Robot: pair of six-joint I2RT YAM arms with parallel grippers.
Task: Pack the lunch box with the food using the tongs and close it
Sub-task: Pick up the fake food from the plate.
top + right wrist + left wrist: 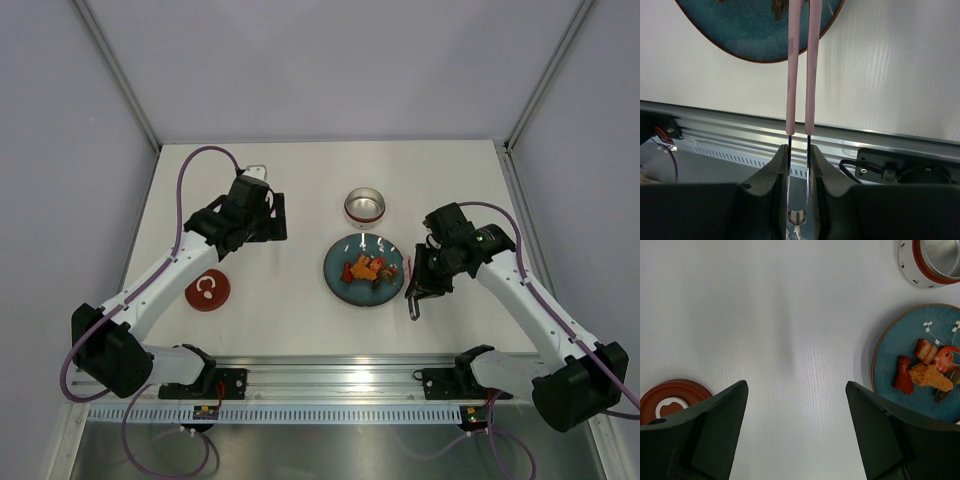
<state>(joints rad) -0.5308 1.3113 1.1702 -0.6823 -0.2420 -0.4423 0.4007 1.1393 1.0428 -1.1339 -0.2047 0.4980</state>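
Observation:
The lunch box (364, 207) (935, 260) is a small steel tin, standing open behind the teal plate (340, 282) (887, 357) (750, 42). Orange and red food (364, 268) (926, 373) lies on the plate. The red lid (208, 291) (670, 399) rests flat at the left. My right gripper (421, 285) (799, 150) is shut on the tongs (409, 268) (813, 75). Their pink arms reach over the plate's right edge, a little apart, and their tips are cut off in the right wrist view. My left gripper (268, 222) (796, 386) hangs open above bare table between lid and plate, holding nothing.
A metal rail (340, 372) (880, 142) with the arm bases runs along the near table edge. Pale enclosure walls stand at the back and both sides. A small pale object (256, 172) lies behind the left gripper.

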